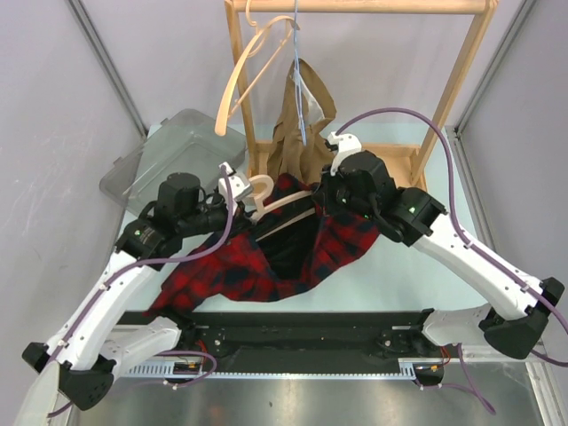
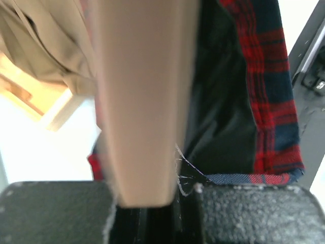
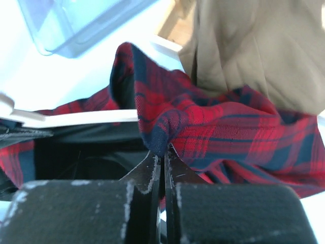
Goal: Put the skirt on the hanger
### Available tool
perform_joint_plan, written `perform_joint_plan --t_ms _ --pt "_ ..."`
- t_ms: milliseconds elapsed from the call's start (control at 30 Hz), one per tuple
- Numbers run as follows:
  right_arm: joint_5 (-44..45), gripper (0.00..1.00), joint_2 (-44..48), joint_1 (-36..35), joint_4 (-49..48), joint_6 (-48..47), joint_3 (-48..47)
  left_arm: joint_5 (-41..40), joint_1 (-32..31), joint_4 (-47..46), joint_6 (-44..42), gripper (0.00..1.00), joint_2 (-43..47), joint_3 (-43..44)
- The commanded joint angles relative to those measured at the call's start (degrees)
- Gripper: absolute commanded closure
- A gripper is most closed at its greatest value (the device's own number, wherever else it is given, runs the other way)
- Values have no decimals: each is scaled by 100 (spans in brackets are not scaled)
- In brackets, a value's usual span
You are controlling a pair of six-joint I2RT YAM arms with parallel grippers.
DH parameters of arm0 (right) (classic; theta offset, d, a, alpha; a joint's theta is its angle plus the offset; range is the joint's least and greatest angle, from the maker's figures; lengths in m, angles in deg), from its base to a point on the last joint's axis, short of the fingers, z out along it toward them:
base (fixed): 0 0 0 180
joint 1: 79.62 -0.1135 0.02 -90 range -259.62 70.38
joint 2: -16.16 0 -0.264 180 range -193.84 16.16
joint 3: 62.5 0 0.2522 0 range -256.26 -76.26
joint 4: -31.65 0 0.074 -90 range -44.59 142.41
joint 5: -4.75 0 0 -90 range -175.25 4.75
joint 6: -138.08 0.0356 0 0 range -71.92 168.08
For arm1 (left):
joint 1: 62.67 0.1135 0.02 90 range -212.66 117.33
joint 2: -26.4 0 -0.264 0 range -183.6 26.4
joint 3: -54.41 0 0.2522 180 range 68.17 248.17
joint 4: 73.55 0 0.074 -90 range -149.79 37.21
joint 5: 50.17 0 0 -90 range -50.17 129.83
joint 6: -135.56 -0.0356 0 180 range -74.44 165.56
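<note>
A red and navy plaid skirt (image 1: 248,266) with a black lining hangs between my two grippers above the table. A pale wooden hanger (image 1: 282,202) lies through its waist opening. My left gripper (image 1: 232,193) is shut on the hanger's arm (image 2: 144,101), which fills the left wrist view beside the skirt (image 2: 269,91). My right gripper (image 1: 327,193) is shut on a fold of the skirt's edge (image 3: 162,134); the hanger's bar (image 3: 76,118) shows at left.
A wooden clothes rack (image 1: 355,7) stands at the back with an empty pale hanger (image 1: 253,62) and a tan garment (image 1: 302,124) on a blue wire hanger. A clear plastic bin (image 1: 173,155) sits at back left. A black rail (image 1: 302,324) runs along the near edge.
</note>
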Motion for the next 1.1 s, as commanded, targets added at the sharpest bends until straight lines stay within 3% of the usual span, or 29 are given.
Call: perform_joint_plan --t_ms 0,367,567,733,833,867,967,1067 --pt "227 100 321 -292 -50 -321 -755 477 -35 -238 -119 100 63 896" --pt "387 99 760 -882 -277 -937 -985 1462 -35 -141 -313 100 89 2198" --pt "2 93 716 -882 38 -885 -652 1840 -35 -342 -260 100 72 1182" --pt "-404 86 426 -952 442 -779 -458 1989 -35 -1036 170 100 80 450" --pt "-307 77 391 -996 706 -788 -414 2007 -35 -1134 241 100 107 247" --pt "-369 66 434 -1005 698 -814 -388 2016 -35 -1134 232 100 115 177" --pt "-614 45 750 -1005 514 -989 -282 2129 -35 -1108 215 100 168 72" --pt "-1105 39 1032 -1005 356 -1357 -203 2358 -35 -1143 250 100 229 -77"
